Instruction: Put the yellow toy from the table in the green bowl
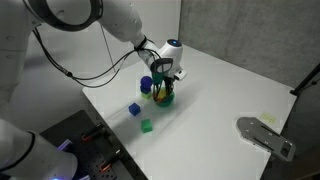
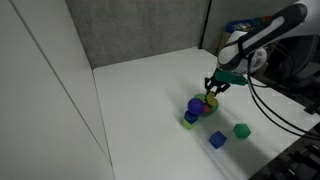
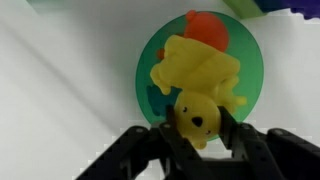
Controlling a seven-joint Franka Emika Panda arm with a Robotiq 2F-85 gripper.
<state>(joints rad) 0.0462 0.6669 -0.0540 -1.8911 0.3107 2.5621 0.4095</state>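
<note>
The yellow toy (image 3: 200,85) is a soft bear-like figure with a dark nose. My gripper (image 3: 198,122) is shut on its head and holds it right over the green bowl (image 3: 150,70). An orange-red piece (image 3: 207,28) lies in the bowl behind the toy. In both exterior views the gripper (image 1: 163,84) (image 2: 212,90) hangs just above the bowl (image 1: 163,99) (image 2: 190,120), with the yellow toy (image 2: 210,101) between its fingers.
A purple object (image 1: 146,84) (image 2: 195,105) stands beside the bowl. A blue cube (image 1: 134,109) (image 2: 217,140) and a green cube (image 1: 146,126) (image 2: 241,130) lie on the white table (image 1: 220,95). A grey metal plate (image 1: 265,135) lies near the table's edge.
</note>
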